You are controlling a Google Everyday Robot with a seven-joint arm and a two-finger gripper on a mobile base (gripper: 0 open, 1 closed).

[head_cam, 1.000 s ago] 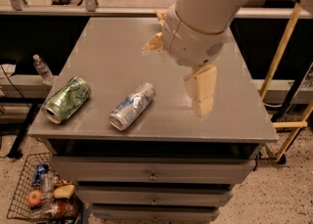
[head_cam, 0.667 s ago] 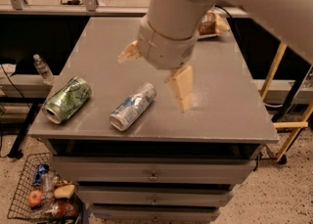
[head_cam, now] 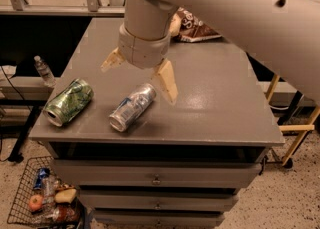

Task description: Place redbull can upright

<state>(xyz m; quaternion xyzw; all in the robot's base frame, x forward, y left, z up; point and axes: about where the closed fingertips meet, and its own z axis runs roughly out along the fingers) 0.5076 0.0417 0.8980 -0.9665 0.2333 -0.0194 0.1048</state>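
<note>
Two fingers (head_cam: pixel 166 80), pale tan, flat and wedge-shaped, splay wide apart from the gripper (head_cam: pixel 138 83) with nothing between them. One points left, the other down and to the right. They hang from a thick, smooth grey cylindrical wrist with a ringed collar, and the gripper sits above the middle of the bench (head_cam: pixel 220 103).

Just below and in front of the fingers lies the redbull can (head_cam: pixel 132 107), the slimmer of the two cans. It is on its side, a narrow silver and blue metal cylinder set diagonally, with one round end toward the front edge and the other near the right-pointing finger. Whether that finger touches it cannot be told.

The second can, the green can (head_cam: pixel 68 101), is fatter and has a leafy pattern. It also lies on its side, well to the left near the front left corner, with its silver round end facing forward.

The bench has a flat, matt grey top with a faint sheen, and three drawer fronts show beneath it with small round knobs. At its far edge, partly hidden behind the arm, lies one crinkled dark snack bag (head_cam: pixel 192 23).

Off the bench to the left stands one clear plastic bottle (head_cam: pixel 44 70). On the speckled floor at the lower left sits one wire basket (head_cam: pixel 20 198) holding mixed small items.
</note>
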